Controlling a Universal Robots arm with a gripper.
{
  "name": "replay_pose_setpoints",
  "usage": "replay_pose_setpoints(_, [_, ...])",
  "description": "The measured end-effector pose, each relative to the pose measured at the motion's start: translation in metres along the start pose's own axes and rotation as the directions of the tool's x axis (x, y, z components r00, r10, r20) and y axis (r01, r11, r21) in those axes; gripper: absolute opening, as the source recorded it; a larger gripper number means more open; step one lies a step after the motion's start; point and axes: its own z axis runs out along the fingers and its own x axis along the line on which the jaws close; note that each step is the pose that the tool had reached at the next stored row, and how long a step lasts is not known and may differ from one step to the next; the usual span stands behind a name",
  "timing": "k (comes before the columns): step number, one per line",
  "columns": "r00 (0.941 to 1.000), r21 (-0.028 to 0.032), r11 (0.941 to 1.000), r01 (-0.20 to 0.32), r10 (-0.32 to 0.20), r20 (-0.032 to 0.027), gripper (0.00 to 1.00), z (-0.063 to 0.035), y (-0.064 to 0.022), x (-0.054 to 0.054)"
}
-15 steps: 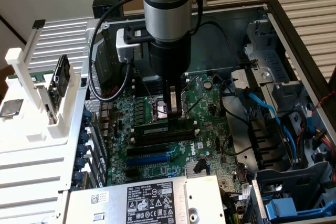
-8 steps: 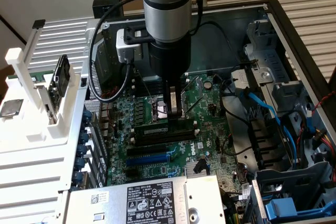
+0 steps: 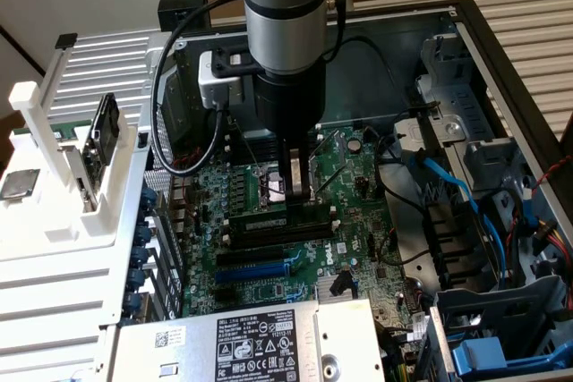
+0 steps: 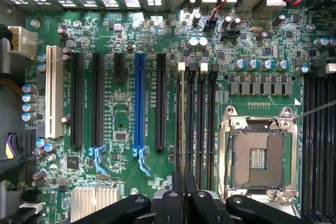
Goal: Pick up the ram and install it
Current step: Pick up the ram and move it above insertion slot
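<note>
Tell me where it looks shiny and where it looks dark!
Wrist view: glare whitens the capacitors near the board's edge, and the socket frame gleams. Exterior view: the white rack is brightly lit, while the motherboard beneath the arm sits in shade.

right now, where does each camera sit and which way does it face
exterior: off the arm, above the open case, looking down at the motherboard; arm and gripper show.
wrist: on the wrist, facing down onto the motherboard; gripper shows.
shared: motherboard, cpu socket, blue slot, gripper.
</note>
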Motion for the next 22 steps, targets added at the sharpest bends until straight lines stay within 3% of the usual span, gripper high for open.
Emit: replay_pose_setpoints(22, [0.9999, -0.0001, 1.0000, -0.010, 0.010, -0.0023, 0.12, 0.0020, 0.0000, 0.0006])
